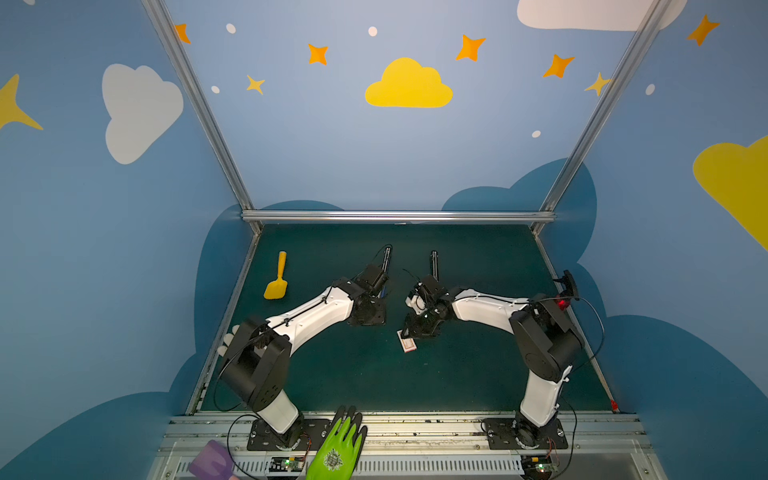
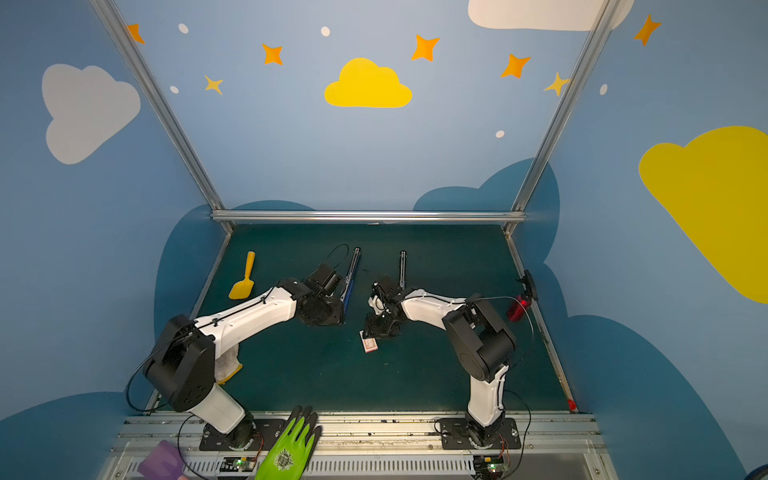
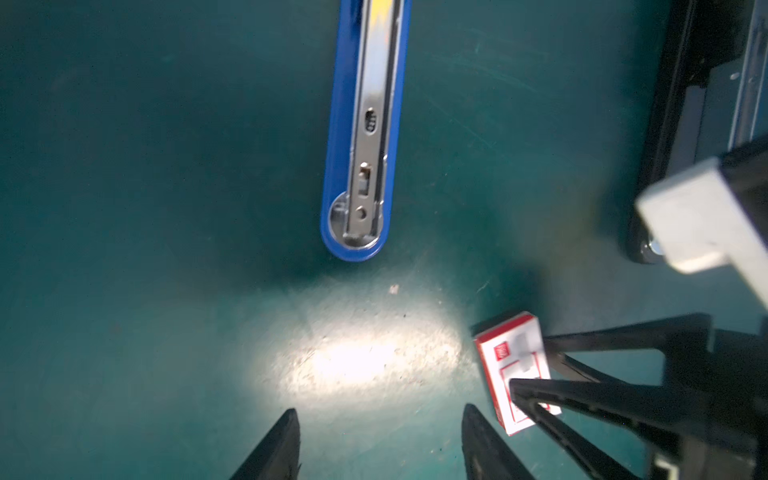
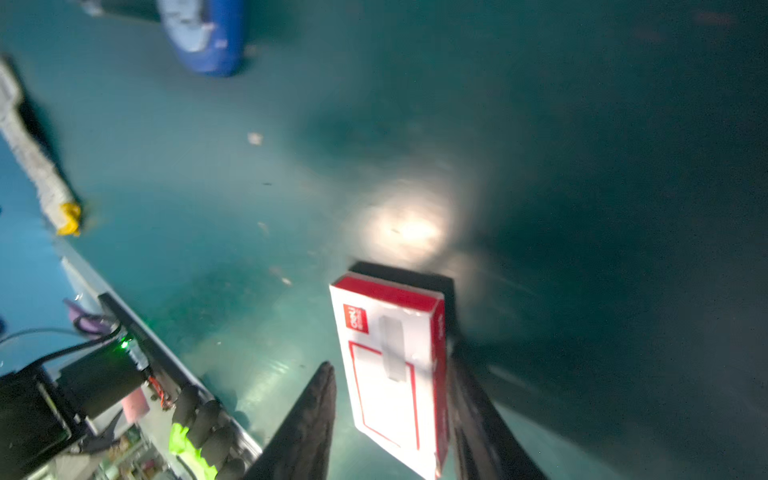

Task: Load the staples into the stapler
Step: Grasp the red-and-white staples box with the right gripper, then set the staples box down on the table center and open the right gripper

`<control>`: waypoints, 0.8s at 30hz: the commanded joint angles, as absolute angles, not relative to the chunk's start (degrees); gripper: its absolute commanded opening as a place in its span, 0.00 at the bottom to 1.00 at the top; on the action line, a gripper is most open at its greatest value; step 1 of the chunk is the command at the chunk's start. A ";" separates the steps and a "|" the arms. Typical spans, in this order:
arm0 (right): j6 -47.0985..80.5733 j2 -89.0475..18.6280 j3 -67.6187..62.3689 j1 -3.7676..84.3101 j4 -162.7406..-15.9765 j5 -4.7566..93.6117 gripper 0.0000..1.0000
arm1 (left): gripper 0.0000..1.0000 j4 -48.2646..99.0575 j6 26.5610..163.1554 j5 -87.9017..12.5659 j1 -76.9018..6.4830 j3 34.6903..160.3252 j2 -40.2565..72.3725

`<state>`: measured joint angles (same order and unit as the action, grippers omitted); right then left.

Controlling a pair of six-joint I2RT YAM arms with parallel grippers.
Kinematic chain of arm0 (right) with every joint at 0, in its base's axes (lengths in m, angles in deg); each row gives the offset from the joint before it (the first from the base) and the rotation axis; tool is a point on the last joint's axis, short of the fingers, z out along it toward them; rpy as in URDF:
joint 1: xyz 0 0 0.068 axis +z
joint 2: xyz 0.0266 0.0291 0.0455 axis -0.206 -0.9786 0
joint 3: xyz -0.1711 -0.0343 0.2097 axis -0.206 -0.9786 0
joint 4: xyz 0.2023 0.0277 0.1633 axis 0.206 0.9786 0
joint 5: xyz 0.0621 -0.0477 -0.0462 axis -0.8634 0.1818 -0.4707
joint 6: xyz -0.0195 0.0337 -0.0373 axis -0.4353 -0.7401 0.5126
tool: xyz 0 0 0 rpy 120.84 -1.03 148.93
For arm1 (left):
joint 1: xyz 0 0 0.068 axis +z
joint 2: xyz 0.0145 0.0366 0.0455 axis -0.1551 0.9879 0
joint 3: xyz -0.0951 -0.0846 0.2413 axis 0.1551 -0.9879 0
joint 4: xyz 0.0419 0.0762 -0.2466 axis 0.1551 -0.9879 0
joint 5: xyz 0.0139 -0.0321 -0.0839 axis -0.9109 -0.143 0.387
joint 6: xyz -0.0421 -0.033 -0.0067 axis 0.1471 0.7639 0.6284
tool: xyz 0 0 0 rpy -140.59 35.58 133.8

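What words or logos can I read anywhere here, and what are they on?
"deli": white sideways letters in the red square on the staple box; blurred, so only a probable reading.
Round emblem on the green glove: too small to read.
Stamped mark in the blue stapler, on its metal rail: unreadable.

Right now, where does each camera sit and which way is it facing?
Top views: high at the front, facing down toward the back wall; left arm, right arm, staples box.
Left wrist: looks down past left gripper at blue stapler.
Right wrist: looks down past right gripper at the box.
Shared: box in all four.
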<state>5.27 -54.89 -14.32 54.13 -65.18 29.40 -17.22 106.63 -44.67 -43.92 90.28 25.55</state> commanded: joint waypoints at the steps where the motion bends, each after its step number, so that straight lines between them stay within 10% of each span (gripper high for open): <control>1: 8.01 -56.13 -14.23 54.72 -66.03 25.39 0.49 | 0.62 -18.68 107.22 -45.86 -43.63 89.16 23.24; 24: 6.41 -29.66 -36.33 45.91 -65.60 27.94 0.60 | 0.61 -9.64 103.78 -31.48 -47.95 96.60 41.38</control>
<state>7.19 -31.31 -35.13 46.48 -65.13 27.48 -10.92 104.78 -32.58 -47.79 94.83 39.89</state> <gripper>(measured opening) 0.603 0.611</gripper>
